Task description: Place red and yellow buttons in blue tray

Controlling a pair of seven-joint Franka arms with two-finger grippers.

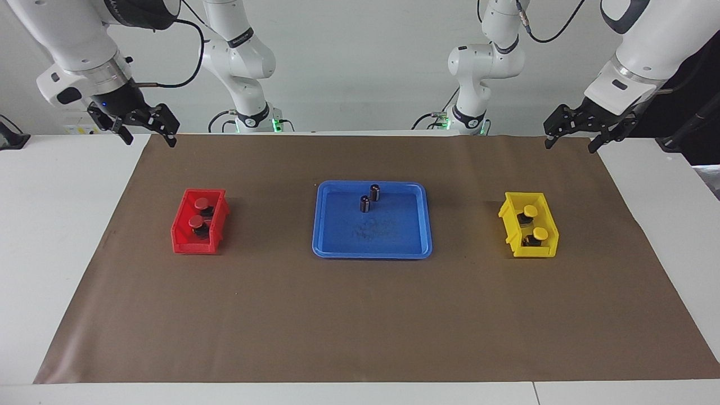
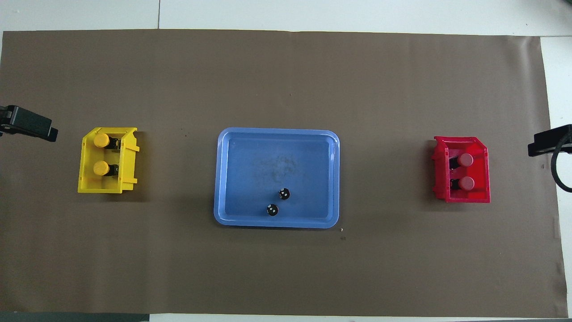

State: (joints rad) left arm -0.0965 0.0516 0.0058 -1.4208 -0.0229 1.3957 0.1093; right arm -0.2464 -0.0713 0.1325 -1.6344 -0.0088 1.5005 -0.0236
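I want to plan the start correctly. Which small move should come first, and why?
Probably lower the right claw toward the red bin at its end of the table. All four buttons still sit in their bins: two red buttons here, two yellow buttons in the yellow bin. The blue tray holds only two dark cylinders. The left claw waits.

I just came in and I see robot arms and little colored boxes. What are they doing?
Nothing is being held yet. The left hand and the right hand both wait up in the air at their own ends of the table, open. Two red buttons sit in the red bin, and two yellow buttons sit in the yellow bin. The blue tray in the middle holds only two dark cylinders, so no button is in it yet.
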